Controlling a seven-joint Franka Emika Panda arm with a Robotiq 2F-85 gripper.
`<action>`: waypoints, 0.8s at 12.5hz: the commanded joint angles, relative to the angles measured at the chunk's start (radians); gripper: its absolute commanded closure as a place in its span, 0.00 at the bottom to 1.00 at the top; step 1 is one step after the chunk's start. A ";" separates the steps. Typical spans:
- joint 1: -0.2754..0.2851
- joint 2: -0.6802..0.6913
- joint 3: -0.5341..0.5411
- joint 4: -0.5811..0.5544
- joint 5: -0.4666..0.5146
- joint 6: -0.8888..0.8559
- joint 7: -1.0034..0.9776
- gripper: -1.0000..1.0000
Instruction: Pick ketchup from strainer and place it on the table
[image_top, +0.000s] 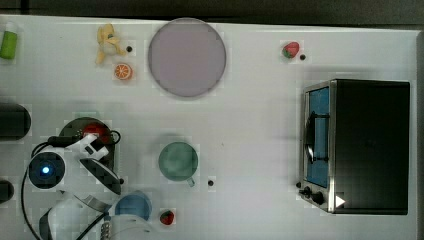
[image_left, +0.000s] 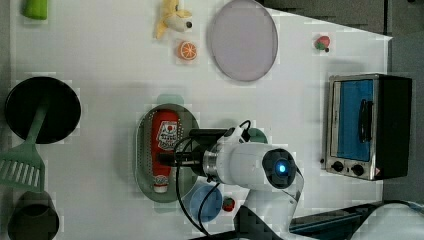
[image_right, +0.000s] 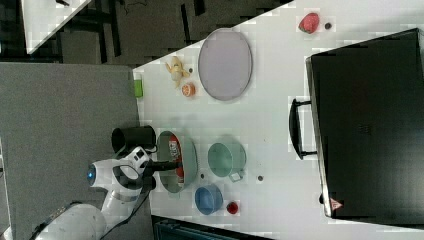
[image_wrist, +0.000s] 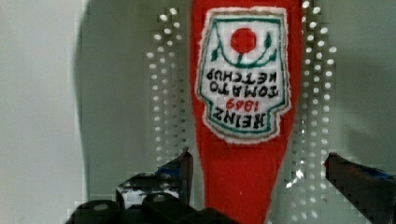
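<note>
The ketchup (image_wrist: 243, 93), a red bottle with a white label, lies lengthwise in the pale green strainer (image_wrist: 116, 93). My gripper (image_wrist: 257, 170) hangs just above it, open, with one fingertip (image_wrist: 183, 163) on each side of the bottle's narrower part and no contact visible. In the left view the ketchup (image_left: 165, 135) lies in the strainer (image_left: 142, 165) with its white cap toward the left view's bottom, and the gripper (image_left: 175, 157) reaches over its lower half. The arm hides most of the ketchup (image_top: 96, 131) in the top view. The white table (image_top: 250, 130) lies around the strainer.
A teal cup (image_top: 178, 161), a blue cup (image_top: 133, 205) and a strawberry (image_top: 167, 217) stand close to the strainer. A grey-lilac plate (image_top: 186, 56) and a toaster oven (image_top: 360, 145) sit farther off. A black pot (image_left: 42, 107) and green spatula (image_left: 22, 167) lie beyond the strainer.
</note>
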 joint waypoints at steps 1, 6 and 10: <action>0.039 0.042 -0.044 0.066 -0.066 0.026 0.110 0.00; 0.095 0.113 -0.091 0.125 -0.078 0.036 0.124 0.40; 0.094 0.072 -0.086 0.119 -0.075 -0.003 0.126 0.42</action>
